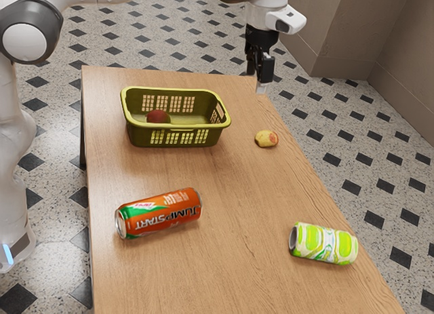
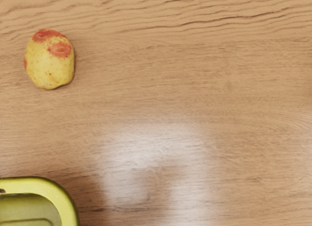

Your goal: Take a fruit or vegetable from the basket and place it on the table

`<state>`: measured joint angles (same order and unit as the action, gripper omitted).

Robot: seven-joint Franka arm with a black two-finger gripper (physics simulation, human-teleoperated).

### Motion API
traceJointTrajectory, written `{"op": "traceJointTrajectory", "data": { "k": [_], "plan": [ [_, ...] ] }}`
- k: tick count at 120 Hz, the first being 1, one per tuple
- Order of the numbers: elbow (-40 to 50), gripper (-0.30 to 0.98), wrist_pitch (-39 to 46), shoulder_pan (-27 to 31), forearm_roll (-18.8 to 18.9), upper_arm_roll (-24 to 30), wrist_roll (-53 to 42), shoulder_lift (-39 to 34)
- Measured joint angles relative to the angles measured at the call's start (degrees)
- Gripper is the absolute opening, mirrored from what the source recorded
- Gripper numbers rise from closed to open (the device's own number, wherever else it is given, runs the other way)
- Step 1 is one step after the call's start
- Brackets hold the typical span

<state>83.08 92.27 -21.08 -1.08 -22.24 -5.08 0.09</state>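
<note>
Exterior view, gripper above tbl, jaws spread or pressed tight (can't tell), veg nearby

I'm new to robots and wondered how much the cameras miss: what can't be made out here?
- Red fruit: lower part hidden by the near wall of the basket, exterior view.
- Basket: mostly cut off by the lower-left corner, wrist view.
- Orange can's finest lettering: too small, exterior view.
- Arm: partly cut off by the top edge, exterior view.
</note>
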Motion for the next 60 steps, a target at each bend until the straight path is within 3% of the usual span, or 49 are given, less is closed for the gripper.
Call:
{"op": "traceJointTrajectory", "data": {
  "k": [47,60],
  "plan": [
    [-1.54,0.69,0.19,0.83,-0.03,0.26,-0.34,0.02],
    [-2.31,0.69,-1.63,0.91,-0.02,0.17,3.38,0.02]
  ]
}}
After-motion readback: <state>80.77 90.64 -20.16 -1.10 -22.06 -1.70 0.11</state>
